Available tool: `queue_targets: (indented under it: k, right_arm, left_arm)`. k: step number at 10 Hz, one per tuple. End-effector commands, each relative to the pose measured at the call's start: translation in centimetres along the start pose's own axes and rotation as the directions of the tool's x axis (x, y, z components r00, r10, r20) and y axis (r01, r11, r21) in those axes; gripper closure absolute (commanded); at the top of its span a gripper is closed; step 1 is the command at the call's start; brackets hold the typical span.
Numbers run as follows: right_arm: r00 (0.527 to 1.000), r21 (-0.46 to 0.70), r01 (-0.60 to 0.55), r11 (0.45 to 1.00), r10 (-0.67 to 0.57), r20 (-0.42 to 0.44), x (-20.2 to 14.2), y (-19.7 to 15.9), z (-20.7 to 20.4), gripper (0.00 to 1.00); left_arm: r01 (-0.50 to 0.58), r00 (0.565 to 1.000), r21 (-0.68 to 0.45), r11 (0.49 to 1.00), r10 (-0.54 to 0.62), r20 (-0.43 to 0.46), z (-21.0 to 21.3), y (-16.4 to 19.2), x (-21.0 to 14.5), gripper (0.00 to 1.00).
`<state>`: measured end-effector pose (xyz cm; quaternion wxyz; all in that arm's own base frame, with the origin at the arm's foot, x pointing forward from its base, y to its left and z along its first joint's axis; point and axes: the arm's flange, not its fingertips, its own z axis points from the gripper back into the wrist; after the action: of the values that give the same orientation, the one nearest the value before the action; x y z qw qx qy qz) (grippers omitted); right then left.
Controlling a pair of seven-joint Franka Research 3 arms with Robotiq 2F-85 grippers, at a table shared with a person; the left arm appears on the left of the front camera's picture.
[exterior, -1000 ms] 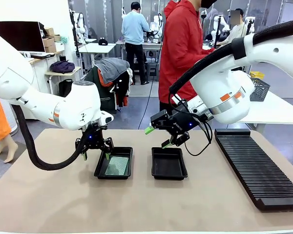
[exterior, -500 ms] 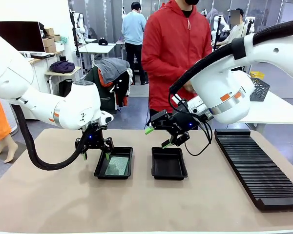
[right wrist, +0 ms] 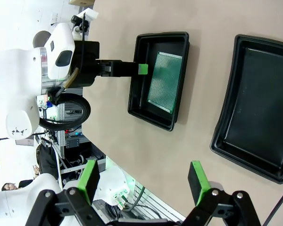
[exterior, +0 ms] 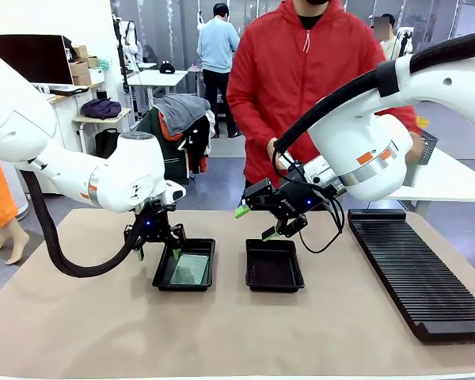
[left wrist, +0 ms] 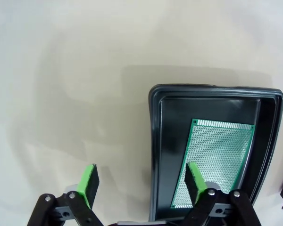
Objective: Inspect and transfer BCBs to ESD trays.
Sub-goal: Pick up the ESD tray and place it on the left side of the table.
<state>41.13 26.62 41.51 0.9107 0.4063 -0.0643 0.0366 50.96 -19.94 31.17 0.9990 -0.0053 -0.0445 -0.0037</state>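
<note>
We are seeing the left hand (exterior: 157, 254) hanging low at the near-left tray (exterior: 182, 286), jaws standing wide and holding nothing. In the left wrist view the left hand (left wrist: 141, 182) is straddling that tray's long rim (left wrist: 153, 155): one green fingertip (left wrist: 88, 183) is sitting over bare worktop (left wrist: 61, 94), and the other is lying over the near end of the BCB (left wrist: 219, 160). We cannot tell whether either pad is touching anything.

The BCB (exterior: 190, 269) is lying flat on the floor of the left tray, green and perforated, pushed toward one long side with black floor showing along the other.

The right hand (exterior: 255, 223) is hovering tilted above the far-left corner of the right tray (exterior: 275, 267), jaws wide, gripping nothing. From the right wrist view the right hand (right wrist: 143, 179) is looking down at both trays side by side but apart. The left tray (right wrist: 151, 120) is carrying the BCB (right wrist: 165, 82), and the right tray (right wrist: 254, 103) is showing its plain black floor.

A long black ribbed rack (exterior: 419, 269) is lying on the worktop (exterior: 222, 340) to the right of the trays, well apart from them. A person (exterior: 301, 79) in a red jacket is standing at the far side, behind the right arm.
</note>
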Motion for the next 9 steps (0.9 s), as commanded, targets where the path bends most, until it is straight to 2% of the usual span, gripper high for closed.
queue_targets:
  k: [1,2,3,4,5,6,7,8,9]
  right_arm:
    - [1.000,-0.016,0.011,1.000,-0.011,-0.002,0.12,0.29,0.10,0.00]
    - [1.000,-0.016,0.011,1.000,-0.011,-0.002,0.12,0.29,0.10,0.00]
    - [1.000,-0.016,0.011,1.000,-0.011,-0.002,0.12,0.29,0.10,0.00]
    - [1.000,-0.016,0.011,1.000,-0.011,-0.002,0.12,0.29,0.10,0.00]
    - [1.000,-0.016,0.011,1.000,-0.011,-0.002,0.12,0.29,0.10,0.00]
    - [1.000,-0.016,0.011,1.000,-0.011,-0.002,0.12,0.29,0.10,0.00]
    - [1.000,-0.016,0.011,1.000,-0.011,-0.002,0.12,0.29,0.10,0.00]
    - [1.000,-0.016,0.011,1.000,-0.011,-0.002,0.12,0.29,0.10,0.00]
    - [1.000,-0.016,0.011,1.000,-0.011,-0.002,0.12,0.29,0.10,0.00]
  left_arm:
    - [0.015,1.000,-0.022,1.000,-0.015,0.016,-0.74,0.00,-0.05,0.06]
    - [0.011,1.000,-0.023,1.000,-0.011,0.018,-1.00,0.07,0.03,0.10]
    - [0.009,1.000,-0.019,1.000,-0.008,0.015,-1.24,0.18,0.08,0.08]
    - [0.008,1.000,-0.019,1.000,-0.008,0.015,-1.47,0.24,0.14,0.18]
    - [0.017,1.000,-0.032,0.999,-0.017,0.018,-1.43,0.37,0.10,0.18]
    - [0.017,1.000,-0.032,0.999,-0.017,0.025,-1.39,0.35,0.07,0.27]
    - [0.020,1.000,-0.029,0.999,-0.019,0.025,-1.30,0.29,0.05,0.26]
    - [0.023,0.999,-0.029,0.999,-0.022,0.024,-1.29,0.20,0.08,0.35]
    - [0.025,0.999,-0.028,0.999,-0.025,0.025,-1.24,0.16,0.11,0.35]
